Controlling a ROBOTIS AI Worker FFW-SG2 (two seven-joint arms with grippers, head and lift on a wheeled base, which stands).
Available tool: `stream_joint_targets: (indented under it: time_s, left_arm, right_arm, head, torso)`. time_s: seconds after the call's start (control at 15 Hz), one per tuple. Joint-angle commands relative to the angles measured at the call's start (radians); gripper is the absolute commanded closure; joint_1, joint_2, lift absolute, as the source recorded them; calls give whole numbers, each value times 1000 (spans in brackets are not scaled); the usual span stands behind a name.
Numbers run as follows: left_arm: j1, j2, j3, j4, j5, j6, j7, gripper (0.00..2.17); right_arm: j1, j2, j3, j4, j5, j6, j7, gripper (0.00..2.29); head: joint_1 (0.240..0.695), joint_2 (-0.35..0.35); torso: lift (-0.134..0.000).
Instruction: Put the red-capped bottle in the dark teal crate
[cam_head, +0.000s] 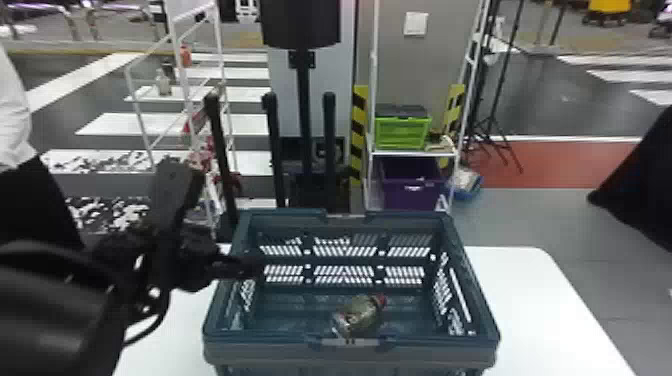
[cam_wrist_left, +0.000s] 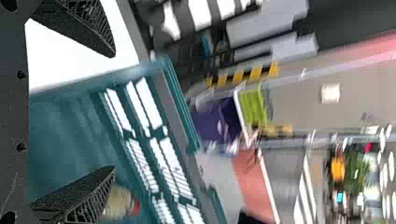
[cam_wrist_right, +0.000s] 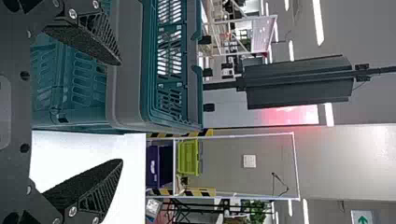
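the bottle (cam_head: 357, 317) lies in the crate (cam_head: 435, 352), rightward of the left gripper (cam_wrist_left: 113, 112). both it and the right gripper (cam_wrist_right: 121, 112) are spread, empty; a low leftward retreat might snag the crate's wall.

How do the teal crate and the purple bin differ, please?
The crate is dark teal with a greyish outer band, while the bin is purple.
The crate's walls have rows of slots; the bin's front looks solid, with a small white patch.
The crate stands on the white table with the bottle inside, whereas the bin sits below the green box.
Both are open-topped.
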Motion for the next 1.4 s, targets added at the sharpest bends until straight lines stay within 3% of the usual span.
stream_joint_targets:
  time_s: [0.0, 0.13, 0.33, 0.47, 0.6, 0.73, 1.07, 1.33]
  left_arm:
    - [174, -10, 55, -152, 59, -19, 134, 16]
    - [314, -39, 60, -194, 73, -188, 283, 16]
    - [516, -100, 52, -191, 41, -584, 415, 19]
    - [613, -111, 23, -185, 37, -737, 487, 19]
    - [697, -112, -43, -140, -13, -893, 562, 19]
    - [750, -143, -69, -73, -33, -992, 602, 19]
    - [800, -172, -149, 98, -71, -1228, 720, 19]
    - [816, -175, -160, 127, -61, -1308, 751, 19]
  right_arm:
    - [-5, -10, 0, 2, -4, 3, -1, 147]
    - [-7, -18, 0, 2, -7, 6, -1, 147]
    - [-5, -35, 2, 2, -18, 6, -6, 147]
    - [-7, -47, 3, 2, -25, 6, -6, 147]
    - [-7, -56, 3, 2, -27, 6, -6, 147]
    - [-7, -67, 6, 1, -33, 3, -6, 147]
    - [-11, -76, 14, 1, -44, 3, -6, 147]
    - [-8, -75, 21, 1, -52, 0, -7, 147]
  head:
    - [499, 0]
    - [499, 0]
    - [499, 0]
    - [499, 0]
    - [499, 0]
    - [499, 0]
    - [499, 0]
    - [499, 0]
  torso:
    - [0]
    - [0]
    - [0]
    - [0]
    - [0]
    - [0]
    - [0]
    - [0]
